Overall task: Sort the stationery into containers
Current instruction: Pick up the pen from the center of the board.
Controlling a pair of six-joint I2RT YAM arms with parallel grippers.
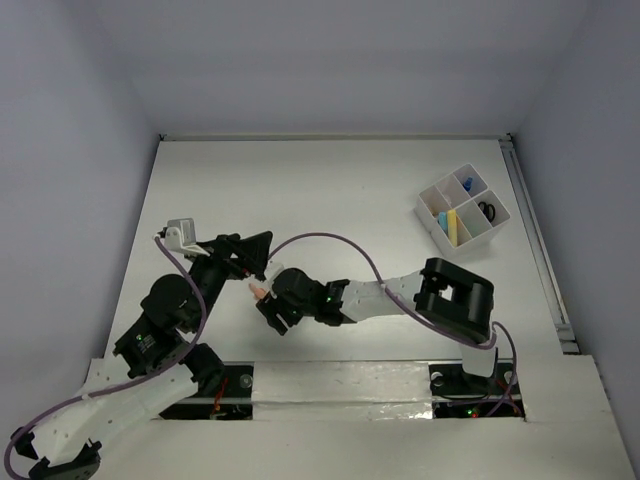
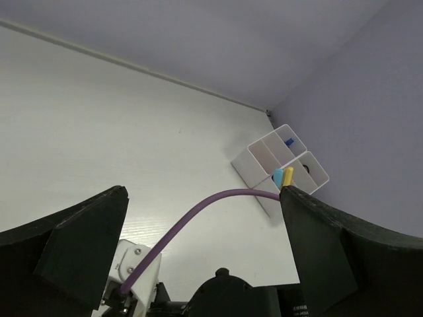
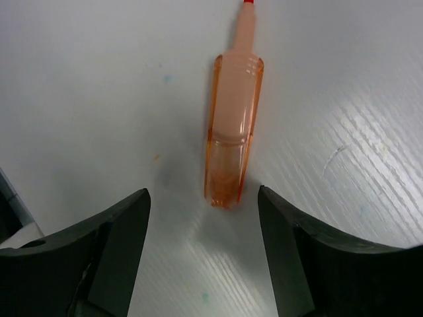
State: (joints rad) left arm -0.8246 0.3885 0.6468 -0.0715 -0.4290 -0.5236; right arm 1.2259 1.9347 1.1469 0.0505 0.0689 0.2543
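While the tray (image 1: 436, 230) toward the worktop's far-right corner is already part-filled, the orange pen (image 3: 232, 142) lies loose toward the near edge. My right end effector (image 3: 203, 198) straddles it, spread, not touching. My left end effector (image 2: 203, 191) is wide apart and empty.

Top external: mounted high behind arm bases, aimed down and forward; whole table (image 1: 300, 190) covered from afar.
Left wrist: raised well above table, aimed across it toward far right corner; left gripper fingers (image 2: 66, 244) framed at bottom corners. Tray (image 2: 248, 168) shared with top view.
Right wrist: held close over table, aimed steeply down; right gripper fingers (image 3: 99, 264) framed at bottom corners. Orange pen piece (image 3: 232, 132) centred, shared with top view, tiny there.
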